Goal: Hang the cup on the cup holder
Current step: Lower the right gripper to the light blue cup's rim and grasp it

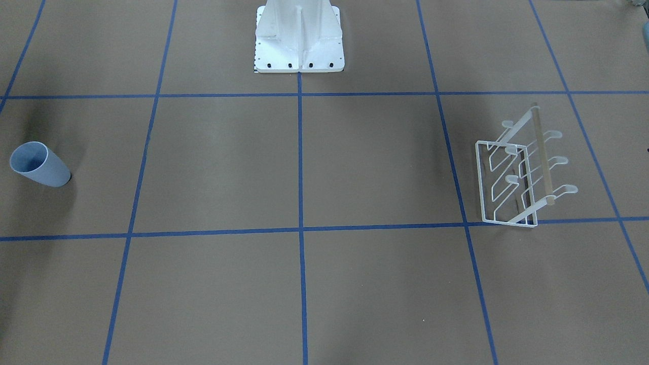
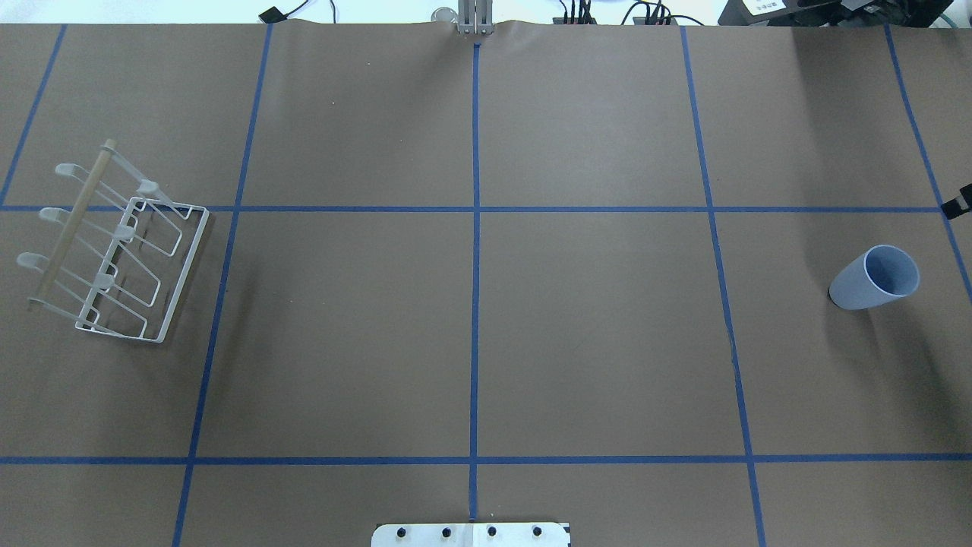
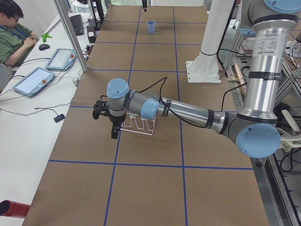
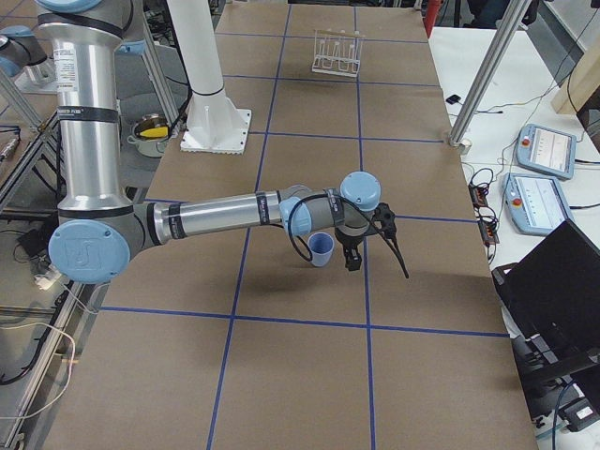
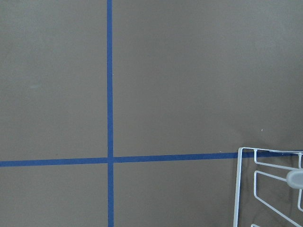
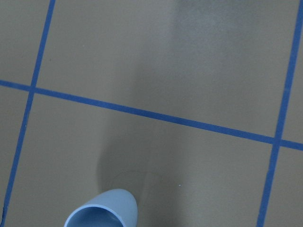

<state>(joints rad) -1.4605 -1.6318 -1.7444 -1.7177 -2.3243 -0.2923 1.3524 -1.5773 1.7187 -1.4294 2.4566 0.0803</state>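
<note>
- The plain pale blue-grey tapered plastic cup (image 2: 873, 277) stands upright on its narrow base with its mouth up. In the overhead view it is at 3 o'clock on the brown paper-covered table (image 2: 592, 342) with its blue tape grid.
- The white wire cup holder (image 2: 121, 243), with flat-tipped prongs and a light wooden rod across the top, sits at 9 o'clock on that table, well apart from the cup. None of the prongs that show carries anything.
- Judged from this, the task is barely begun. The cup is not gripped, lifted, turned over or hung, so every step is left.
- In the exterior right view, the right gripper (image 4: 354, 255) hangs just beside the cup at its 3 o'clock. No contact with the cup shows. Whether its jaws are apart or together cannot be told from this side view.
- In the exterior left view, the left gripper (image 3: 114, 129) hovers at 9 o'clock of the cup holder, close to its frame. How far its jaws are spread cannot be told either, and it seems to hold nothing.
</note>
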